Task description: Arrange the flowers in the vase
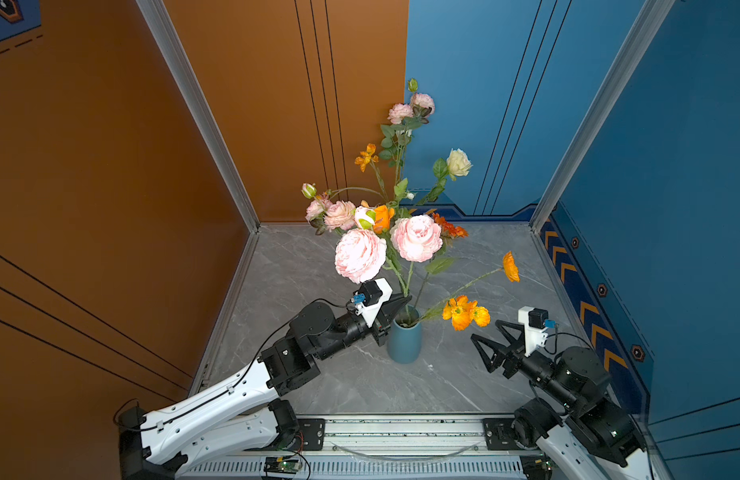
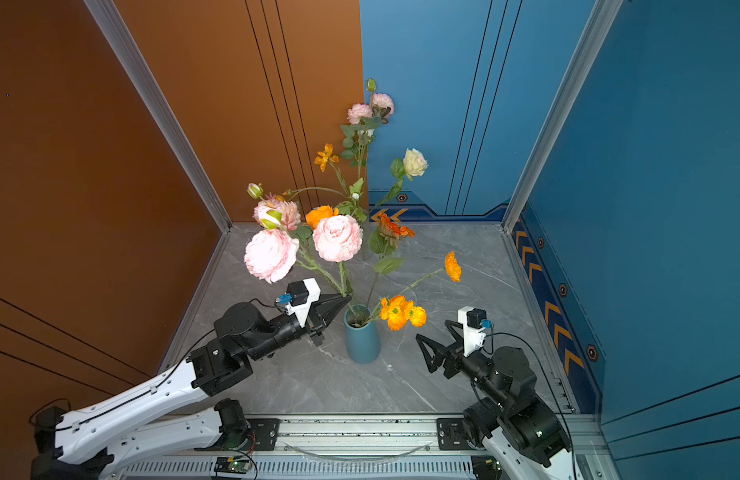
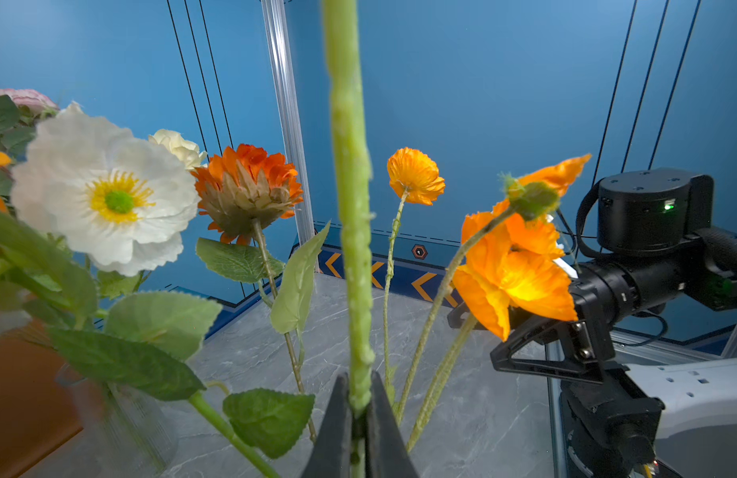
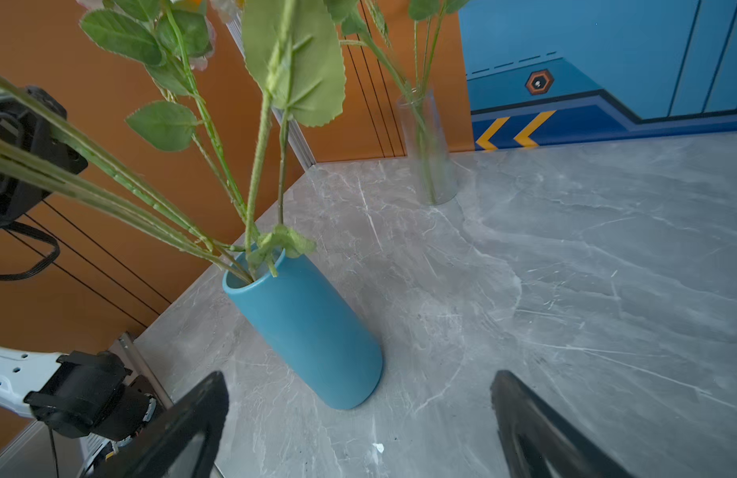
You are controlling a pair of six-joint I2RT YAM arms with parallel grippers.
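Observation:
A blue vase point(image 1: 404, 338) point(image 2: 362, 338) point(image 4: 308, 331) stands mid-table with several flowers in it. Big pink ruffled blooms point(image 1: 416, 239) point(image 2: 270, 254) rise above it, and orange ones point(image 1: 465, 311) point(image 3: 519, 273) lean right. My left gripper point(image 1: 406, 298) point(image 2: 346, 297) point(image 3: 360, 397) is shut on a thick green stem point(image 3: 350, 207) just above the vase mouth. That stem runs up toward the pink blooms. To the right of the vase my right gripper point(image 1: 486, 330) point(image 2: 432, 330) point(image 4: 358, 376) hangs low and open, holding nothing. A white flower with a yellow centre point(image 3: 106, 190) shows in the left wrist view.
A clear glass vase point(image 4: 428, 149) stands at the back near the wall corner, with the tall pink flowers point(image 1: 409, 108) and a cream rose point(image 1: 458, 163) above it. Orange and blue walls enclose the grey marble table point(image 1: 463, 386). A metal rail point(image 1: 401, 432) runs along the front.

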